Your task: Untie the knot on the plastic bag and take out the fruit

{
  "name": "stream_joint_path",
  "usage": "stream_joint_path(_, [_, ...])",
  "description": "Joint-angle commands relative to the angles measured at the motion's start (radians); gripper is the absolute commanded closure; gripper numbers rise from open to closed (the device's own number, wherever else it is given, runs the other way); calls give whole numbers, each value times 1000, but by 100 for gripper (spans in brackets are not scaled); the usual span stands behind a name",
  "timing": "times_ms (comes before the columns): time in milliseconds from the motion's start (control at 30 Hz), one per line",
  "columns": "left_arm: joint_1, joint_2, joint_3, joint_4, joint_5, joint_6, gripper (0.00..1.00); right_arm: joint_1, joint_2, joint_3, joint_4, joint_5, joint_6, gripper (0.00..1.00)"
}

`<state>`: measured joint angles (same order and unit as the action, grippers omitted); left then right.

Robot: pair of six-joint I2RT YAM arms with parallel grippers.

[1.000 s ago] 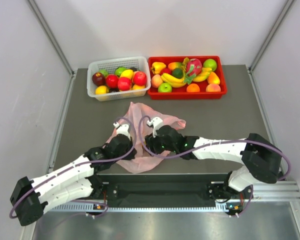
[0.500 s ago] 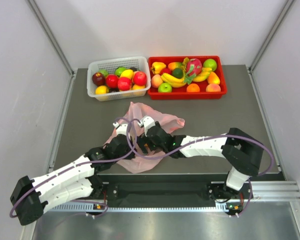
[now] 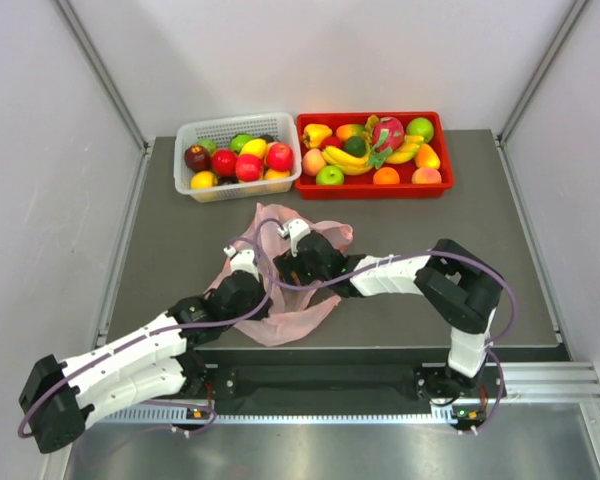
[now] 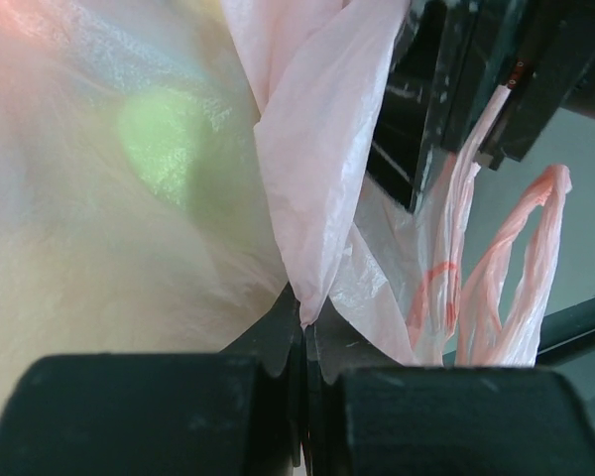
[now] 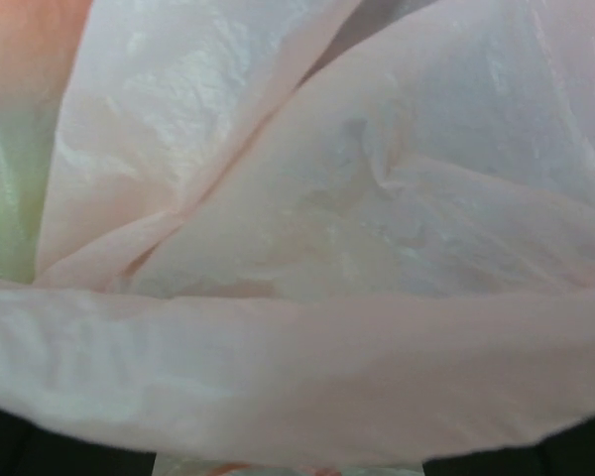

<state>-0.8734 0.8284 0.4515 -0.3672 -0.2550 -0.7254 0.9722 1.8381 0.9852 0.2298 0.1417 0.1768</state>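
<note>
The pink plastic bag (image 3: 282,322) lies crumpled at the table's near middle. My left gripper (image 3: 258,288) is shut on a fold of its film, which is pinched between the closed tips (image 4: 307,322). Two handle loops (image 4: 531,258) hang to the right of that fold. My right gripper (image 3: 283,268) is pushed into the bag from the right. Pink film fills its wrist view and drapes over the jaws (image 5: 297,456), whose dark fingers (image 5: 5,451) show far apart in the bottom corners. The fruit shows only as green and orange glows through the plastic. The knot is hidden.
At the back stand a white basket (image 3: 185,172) and a red tray (image 3: 446,165), both full of toy fruit. The right arm's elbow (image 3: 460,285) is folded over the table's near right. Metal rails run along both table sides.
The right gripper has moved toward the back and further into the bag, its elbow folding in behind it, and its jaws have spread wider. The left gripper keeps its hold in place.
</note>
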Motion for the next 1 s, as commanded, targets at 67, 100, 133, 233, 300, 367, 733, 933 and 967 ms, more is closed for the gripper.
stream_joint_path(67, [-9, -41, -7, 14, -4, 3, 100, -47, -29, -19, 104, 7, 30, 24])
stream_joint_path(100, [-9, -43, -8, 14, -4, 3, 100, -49, -40, -45, 120, 6, 30, 24])
stream_joint_path(133, [-9, -43, -10, 14, -4, 3, 100, -50, -52, -57, 132, -4, 21, 27])
stream_joint_path(233, [-9, -38, -7, 14, -6, 3, 100, -53, -88, -77, 157, -42, -11, 44])
stream_joint_path(300, [-10, -38, -7, 14, -6, 3, 100, -53, -100, -72, 137, -45, -22, 53])
stream_joint_path(367, [-9, -38, -5, 14, -7, 3, 100, -55, -111, -74, 120, -39, -30, 62])
stream_joint_path(733, [-10, -38, 13, 4, -35, -8, 100, -58, -353, -197, -88, -45, -8, 97])
stream_joint_path(933, [-12, -15, 65, 5, -76, -17, 100, -56, -601, -295, -292, -138, 33, 100])
stream_joint_path(967, [-10, -11, 75, 8, -82, -17, 100, -56, -629, -309, -352, -154, 33, 100])
